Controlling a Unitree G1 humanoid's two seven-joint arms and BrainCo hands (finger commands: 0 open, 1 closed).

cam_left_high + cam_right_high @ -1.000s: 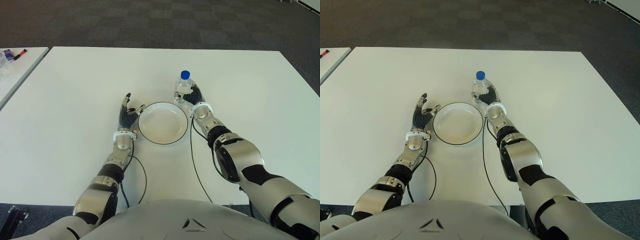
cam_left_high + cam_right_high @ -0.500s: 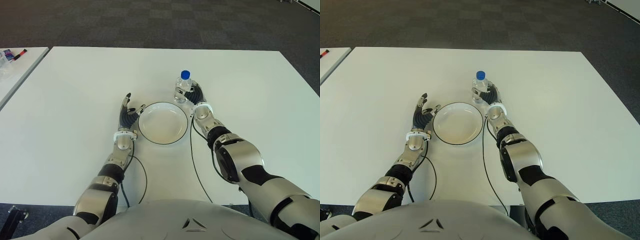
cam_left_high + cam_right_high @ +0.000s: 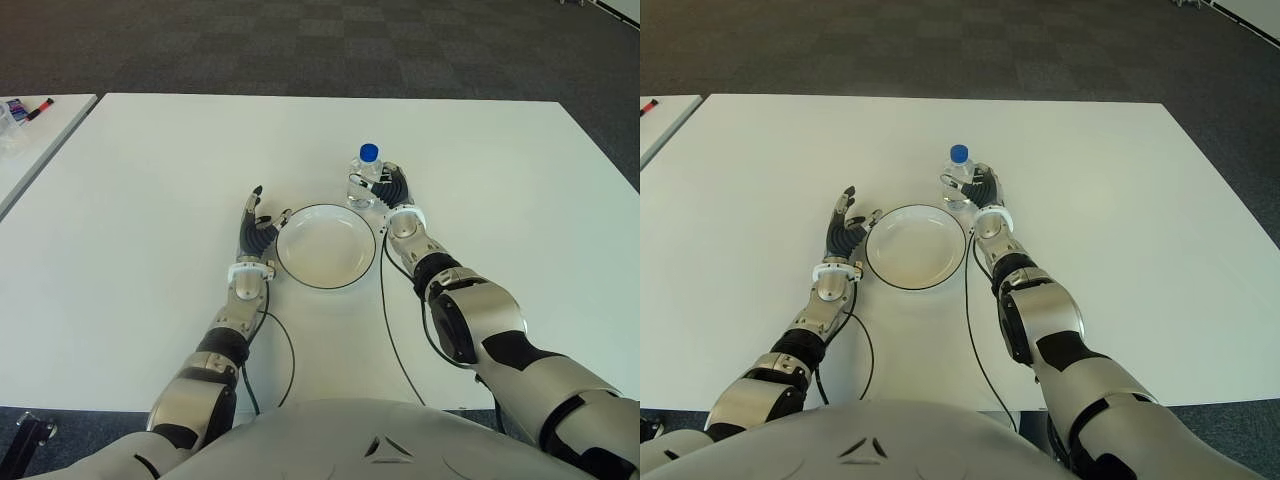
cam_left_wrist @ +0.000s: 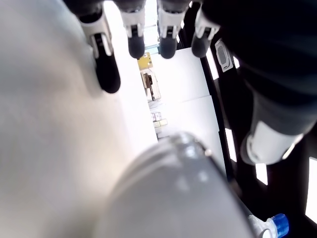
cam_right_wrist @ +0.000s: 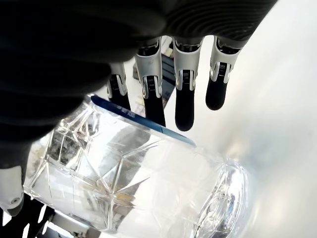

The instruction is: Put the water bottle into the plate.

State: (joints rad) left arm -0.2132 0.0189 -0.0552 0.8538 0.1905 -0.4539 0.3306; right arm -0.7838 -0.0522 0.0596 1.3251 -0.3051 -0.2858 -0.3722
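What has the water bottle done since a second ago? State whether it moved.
Yes, slightly. The water bottle, beside the right robot hand, sits a little nearer the plate rim.

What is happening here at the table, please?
A humanoid robot is working at a white table. Its right hand is against a small water bottle with a blue cap, which stands upright just beyond the far right rim of a white plate. The right wrist view shows the fingers extended along the bottle rather than wrapped around it, so it is not firmly gripped. The plate is empty. The left hand shows open beside the plate's left rim.
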